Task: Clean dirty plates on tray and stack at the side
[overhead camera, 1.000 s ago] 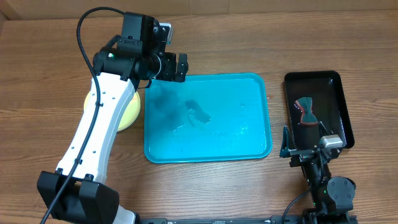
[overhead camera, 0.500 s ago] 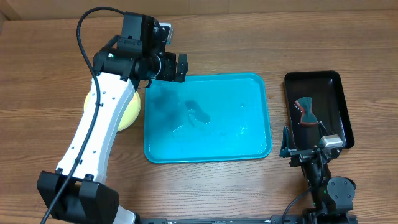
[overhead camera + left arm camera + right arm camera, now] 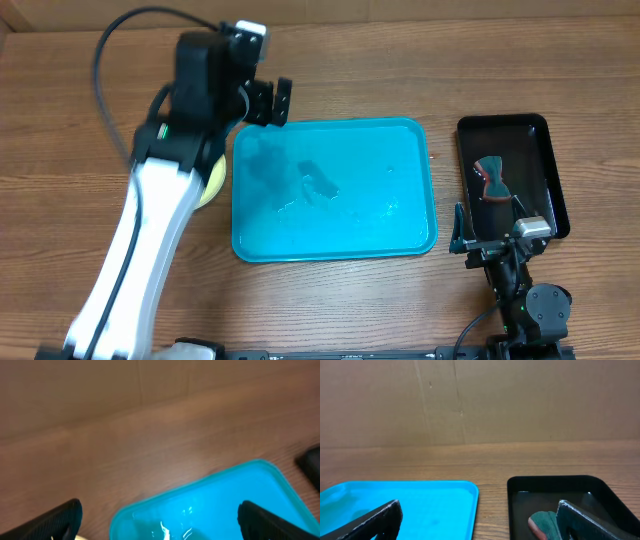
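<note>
Wood table (image 3: 80,120); tray (image 3: 400,215) holds no plates. Yellow plate (image 3: 213,183) beside it: light, stiff, slick plastic, so probably pinch the rim. Left gripper (image 3: 271,101) and right gripper (image 3: 487,228) both spread, empty.

Bright, even light; left wrist view blurred.

Left gripper (image 3: 271,102) outstretched, jaws apparently spread; right gripper (image 3: 478,512) tucked low, jaws apart
</note>
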You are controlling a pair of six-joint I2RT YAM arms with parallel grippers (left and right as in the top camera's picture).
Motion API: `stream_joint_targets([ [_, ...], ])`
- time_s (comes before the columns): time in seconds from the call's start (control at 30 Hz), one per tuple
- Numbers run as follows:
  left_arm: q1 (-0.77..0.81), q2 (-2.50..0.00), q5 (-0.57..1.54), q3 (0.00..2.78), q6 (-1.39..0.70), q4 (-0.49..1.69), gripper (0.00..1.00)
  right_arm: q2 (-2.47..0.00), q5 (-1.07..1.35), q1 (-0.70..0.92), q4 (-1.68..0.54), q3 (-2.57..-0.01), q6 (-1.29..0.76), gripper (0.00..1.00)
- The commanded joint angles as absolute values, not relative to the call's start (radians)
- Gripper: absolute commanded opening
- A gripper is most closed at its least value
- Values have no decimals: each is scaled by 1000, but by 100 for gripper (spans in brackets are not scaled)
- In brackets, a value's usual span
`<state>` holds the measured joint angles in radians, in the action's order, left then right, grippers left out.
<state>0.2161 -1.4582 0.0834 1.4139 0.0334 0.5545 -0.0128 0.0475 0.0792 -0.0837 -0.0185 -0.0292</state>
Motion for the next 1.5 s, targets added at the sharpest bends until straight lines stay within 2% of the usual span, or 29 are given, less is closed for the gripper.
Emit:
stream_joint_targets([
  [0.0,187,-1253,71,1222,75,430,100,-3,49,84,-81,-8,-31,100],
  [0.17,114,-955,72,860,75,239,100,-3,49,84,-81,-8,-31,100],
  [0.4,77,-625,67,493,85,46,100,-3,49,84,-81,-8,-30,100],
  [0.77,77,-257,37,76,120,-232,100,-3,49,84,-81,-8,-30,100],
  [0.87,77,-184,19,10,136,-243,100,-3,49,84,-81,-8,-30,100],
  [1.3,34,-7,45,5,221,61,100,-3,49,84,-81,-8,-31,100],
  [1.47,12,-3,49,5,208,75,100,-3,49,84,-81,-8,-30,100],
])
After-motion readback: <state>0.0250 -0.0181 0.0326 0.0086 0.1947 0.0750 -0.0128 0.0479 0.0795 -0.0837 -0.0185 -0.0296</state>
